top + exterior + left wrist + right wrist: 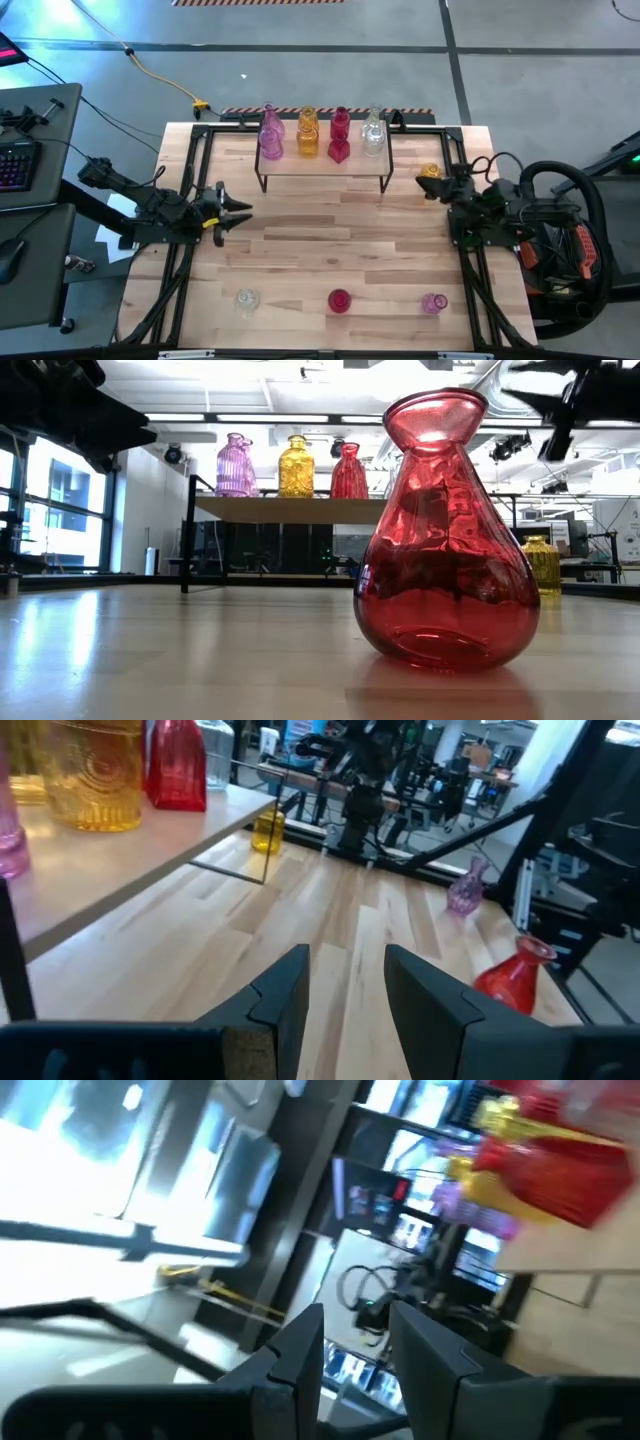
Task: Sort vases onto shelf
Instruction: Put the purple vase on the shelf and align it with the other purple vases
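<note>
Eight vases stand in two rows on the shelf (320, 162): pink (270, 135), amber (308, 132), red (340, 135) and clear (373, 132). An amber vase (430, 172) stands on the table by the shelf's right end. Near the table's near edge stand a clear vase (247, 298), a red vase (339, 300) and a pink vase (434, 302). My left gripper (245, 212) hovers open and empty left of the table's middle. My right gripper (420, 183) is open, empty and raised (555, 405) over the amber vase (541, 565) without touching it.
The shelf's black wire legs (262, 183) stand on the far half of the table. Bare wood lies between the shelf and the near row of vases. The red vase (450, 540) fills the low view and hides the shelf's right end. Cables lie beside the table's right edge (560, 250).
</note>
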Available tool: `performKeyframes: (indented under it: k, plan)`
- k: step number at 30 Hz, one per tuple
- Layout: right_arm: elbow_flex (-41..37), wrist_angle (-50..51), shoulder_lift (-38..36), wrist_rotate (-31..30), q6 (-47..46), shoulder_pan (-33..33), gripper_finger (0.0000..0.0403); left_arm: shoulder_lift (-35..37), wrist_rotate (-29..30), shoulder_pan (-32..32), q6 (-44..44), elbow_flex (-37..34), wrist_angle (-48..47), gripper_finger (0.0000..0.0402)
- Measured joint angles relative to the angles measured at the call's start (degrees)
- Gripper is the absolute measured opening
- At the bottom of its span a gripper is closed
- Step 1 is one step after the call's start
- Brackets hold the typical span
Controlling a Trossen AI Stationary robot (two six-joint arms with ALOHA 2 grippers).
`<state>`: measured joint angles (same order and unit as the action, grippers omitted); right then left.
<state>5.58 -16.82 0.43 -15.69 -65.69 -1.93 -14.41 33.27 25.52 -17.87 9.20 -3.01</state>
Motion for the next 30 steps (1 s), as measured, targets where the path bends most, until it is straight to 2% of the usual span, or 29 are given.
performKeyframes:
  k: [4,8,11,14,17,24,30]
  plan:
    - [4.71,1.02,0.43,2.9,4.97,0.0,0.0099,0.01,1.0,0.0,0.02,-0.01,0.0,0.0121]
    - [13.83,7.06,3.29,9.28,10.2,0.0,0.0099,0.01,1.13,0.0,0.08,0.01,0.02,0.0121]
    - [23.73,22.7,7.07,14.43,13.23,0.0,0.0099,0.01,1.13,0.0,0.09,0.01,-0.02,0.0121]
    - [33.79,41.34,13.02,15.2,11.84,0.0,0.0099,0.01,1.49,0.0,0.09,0.01,-0.09,0.0121]
    - [42.14,54.72,20.34,17.07,9.76,0.0,0.0099,0.0,2.63,0.0,0.12,-0.01,-0.11,0.0121]
    - [56.6,73.26,36.94,27.05,8.24,-0.21,0.0099,0.01,5.64,0.0,0.64,-0.01,-0.22,0.0121]
    - [61.23,87.27,47.58,28.92,7.98,-5.75,0.0099,0.01,6.44,0.0,3.48,0.01,-0.22,0.0121]
